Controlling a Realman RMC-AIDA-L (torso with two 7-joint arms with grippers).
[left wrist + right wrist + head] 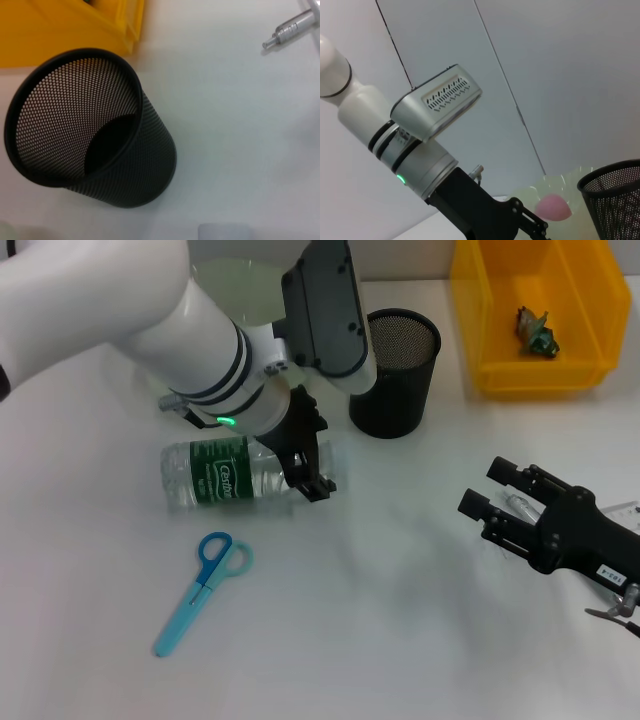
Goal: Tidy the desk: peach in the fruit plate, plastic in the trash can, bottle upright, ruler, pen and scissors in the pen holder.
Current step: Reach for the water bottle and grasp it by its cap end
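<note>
under left end effector [308, 468] | bottle [235, 475] lying flat | touching

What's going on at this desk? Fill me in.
The left gripper is down on the bottle, which lies on its side on the desk, its fingers closed around it. The peach already sits in the fruit plate, and a crumpled scrap is in the trash can. The scissors lie flat and the pen holder is empty. The right gripper hovers open near the pen.
</note>
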